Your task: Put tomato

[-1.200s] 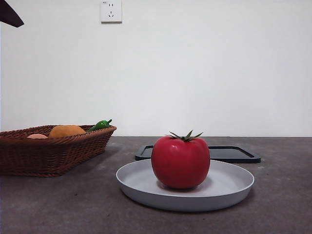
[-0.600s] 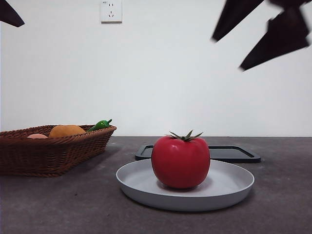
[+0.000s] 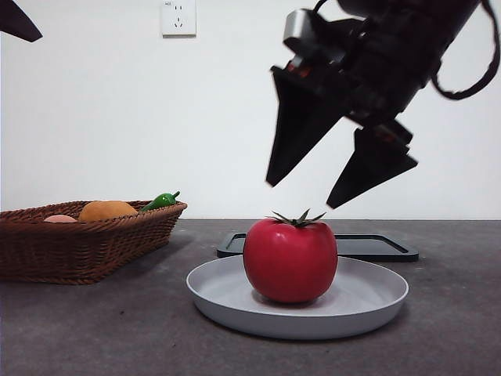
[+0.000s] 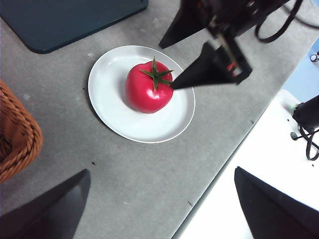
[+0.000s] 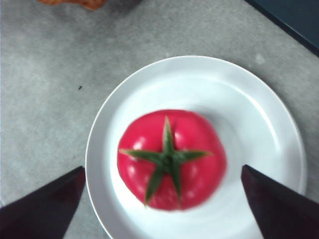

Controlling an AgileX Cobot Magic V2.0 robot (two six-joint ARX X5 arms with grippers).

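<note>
Front view: right gripper (image 3: 301, 196) jaws spread above tomato (image 3: 290, 261); arm cropped.

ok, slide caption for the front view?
Right tool open above the tomato on the grey plate; basket off to one side.

The front view looks level across the bench (image 3: 94, 329), close to the plate (image 3: 368, 301). Both wrist views look steeply down; the right one nearer, sharing that plate and its tomato (image 5: 172, 159).
</note>
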